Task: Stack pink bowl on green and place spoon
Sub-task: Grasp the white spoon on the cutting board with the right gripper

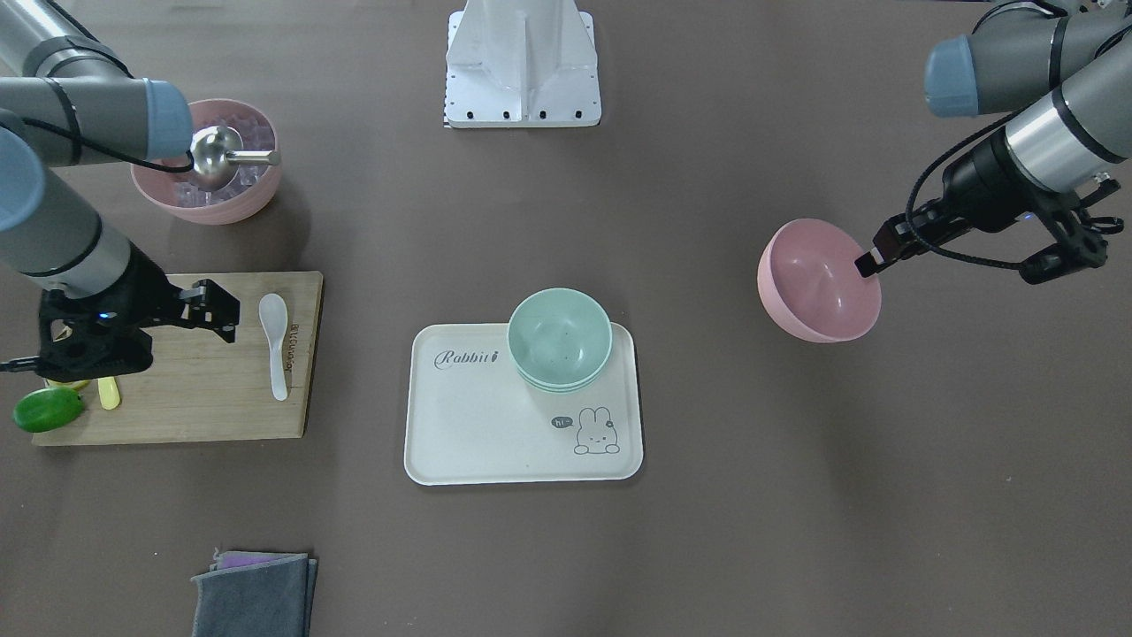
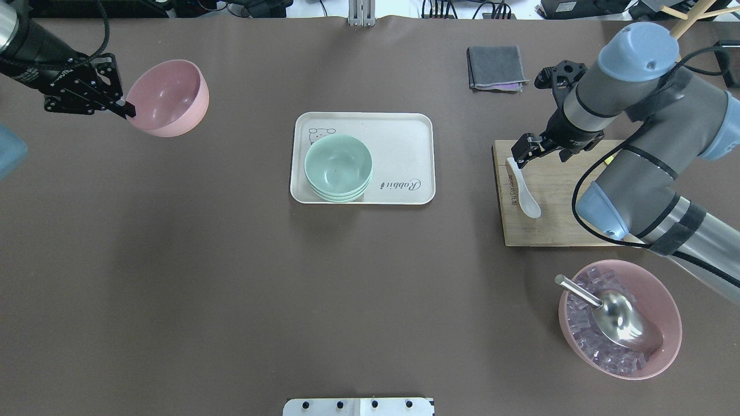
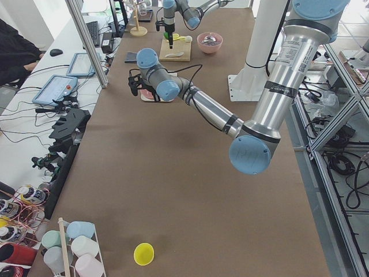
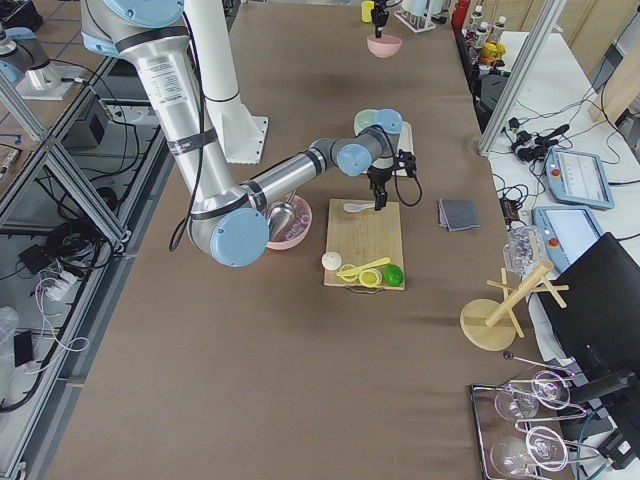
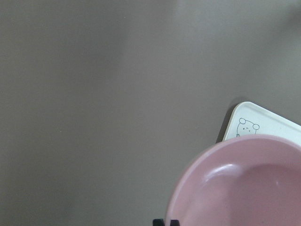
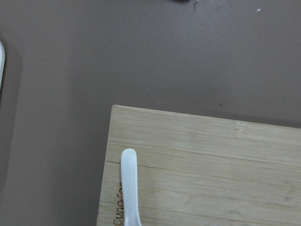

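Pink bowl [image 2: 170,95] is rim-pinched by the closed left gripper [image 2: 128,110] and held aloft at the green bowl stack's [image 2: 338,164] 10 o'clock, for stacking. Right gripper [image 2: 518,155] is poised open-fingered and empty over the white spoon [image 2: 523,193] handle, for pickup.

We saw a dark brown tabletop [image 2: 231,260]. The pink bowl [image 2: 167,98] was a plain dusty pink, and the green bowls [image 2: 338,164] were pale mint with a dark speck or two. The tray [image 2: 399,138] was cream, printed with grey "Rabbit" script and a line-drawn rabbit. The spoon [image 2: 523,193] was glossy white on a light wooden board [image 2: 555,225] with straight grain. The ice bowl [image 2: 673,323] was pink too, holding clear cubes [image 2: 581,323] and a shiny silver scoop [image 2: 624,323]. A grey cloth [image 2: 496,65] showed a purple edge. The left fingers [image 1: 869,262] and right fingers [image 1: 228,329] were black; the arms [image 2: 647,173] were grey with pale blue caps.
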`<state>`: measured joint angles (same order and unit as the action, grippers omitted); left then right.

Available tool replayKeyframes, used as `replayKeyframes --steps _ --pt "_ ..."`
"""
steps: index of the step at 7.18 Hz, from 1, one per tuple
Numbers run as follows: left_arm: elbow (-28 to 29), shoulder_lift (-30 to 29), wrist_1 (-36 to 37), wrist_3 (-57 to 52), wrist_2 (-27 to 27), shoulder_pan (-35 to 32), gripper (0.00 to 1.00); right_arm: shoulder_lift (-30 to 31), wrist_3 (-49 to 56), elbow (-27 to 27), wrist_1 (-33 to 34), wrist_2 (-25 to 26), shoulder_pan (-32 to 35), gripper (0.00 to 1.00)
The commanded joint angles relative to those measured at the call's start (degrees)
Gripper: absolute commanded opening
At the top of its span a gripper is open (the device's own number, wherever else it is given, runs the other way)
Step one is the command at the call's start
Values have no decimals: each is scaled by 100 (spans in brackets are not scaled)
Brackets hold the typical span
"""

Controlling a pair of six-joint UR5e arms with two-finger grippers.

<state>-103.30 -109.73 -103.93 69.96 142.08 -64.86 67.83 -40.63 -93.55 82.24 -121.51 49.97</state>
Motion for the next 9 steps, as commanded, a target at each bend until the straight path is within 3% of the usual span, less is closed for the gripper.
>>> replayKeyframes --steps 1,3,5,7,9 --pt "30 -31 4 0 -31 26 0 -33 20 213 -138 49 -119 83" --pt "30 -58 4 0 -31 26 0 -305 3 529 -156 75 -128 82" --pt "21 -58 4 0 -31 26 0 -315 -50 819 -628 75 -163 76" --pt "21 -58 4 0 -31 26 0 -314 -50 838 -630 84 -216 39" --pt "21 -49 4 -8 -31 17 0 -323 -59 829 -630 75 -234 35"
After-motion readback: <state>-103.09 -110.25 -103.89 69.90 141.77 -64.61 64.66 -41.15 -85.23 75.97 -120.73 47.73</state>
